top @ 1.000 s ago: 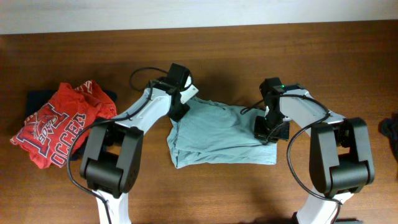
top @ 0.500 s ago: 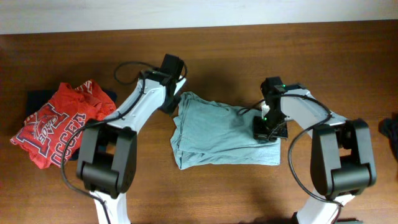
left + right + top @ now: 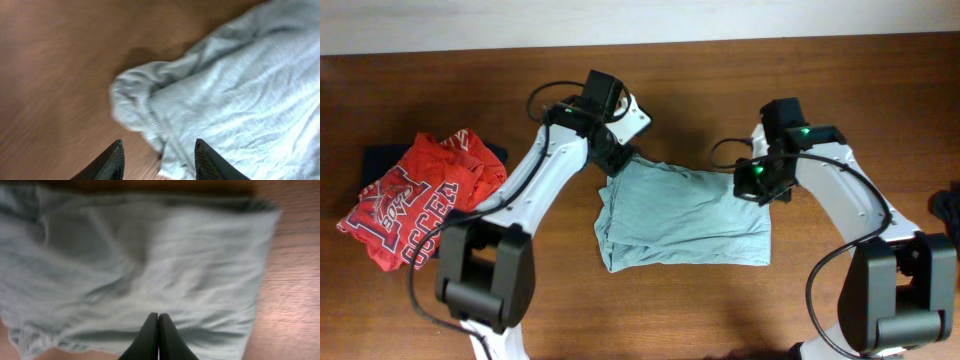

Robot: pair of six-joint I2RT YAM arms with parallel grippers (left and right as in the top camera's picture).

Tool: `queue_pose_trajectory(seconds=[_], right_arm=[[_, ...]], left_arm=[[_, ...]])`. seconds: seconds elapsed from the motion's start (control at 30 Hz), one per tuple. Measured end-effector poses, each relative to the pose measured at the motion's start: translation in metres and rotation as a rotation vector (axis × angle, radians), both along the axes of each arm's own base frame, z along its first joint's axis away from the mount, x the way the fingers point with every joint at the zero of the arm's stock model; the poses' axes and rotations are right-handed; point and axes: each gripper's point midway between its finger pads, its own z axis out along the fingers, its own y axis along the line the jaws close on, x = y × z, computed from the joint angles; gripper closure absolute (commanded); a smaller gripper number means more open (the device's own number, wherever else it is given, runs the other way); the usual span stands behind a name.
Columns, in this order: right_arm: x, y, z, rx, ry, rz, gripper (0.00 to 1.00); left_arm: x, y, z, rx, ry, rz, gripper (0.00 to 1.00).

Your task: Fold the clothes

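At the left of the overhead frame, a crumpled red shirt with white lettering (image 3: 415,210) lies on a dark navy garment (image 3: 380,158) on the brown wooden table (image 3: 880,90). Above centre, the left gripper (image 3: 158,146) hangs over the top left corner of the folded pale grey-teal cotton T-shirt (image 3: 685,215), fingers spread and empty. The T-shirt lies mid-frame. At its upper right edge, the right gripper (image 3: 158,317) has its fingers pressed together, empty.

left gripper (image 3: 616,158) swung away from the T-shirt's (image 3: 680,220) upper-left corner, then came back beside it | right gripper (image 3: 761,184) moved off the shirt's right edge up to its upper-right corner | right edge came uncovered
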Motion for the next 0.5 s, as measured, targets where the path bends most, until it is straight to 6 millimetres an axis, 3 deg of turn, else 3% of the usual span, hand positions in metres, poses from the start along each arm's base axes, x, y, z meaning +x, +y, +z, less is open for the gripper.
queue_pose_trajectory(seconds=[0.37,0.5], right_arm=[[0.015,-0.020,-0.033,-0.066,0.024,-0.052,0.96],[0.017,-0.034,-0.051,-0.145,0.051,-0.092,0.96]], left_arm=[[-0.013,-0.007,-0.081,0.026,0.163,-0.095,0.56],[-0.012,-0.005,-0.081,0.036,0.161,-0.072,0.56]])
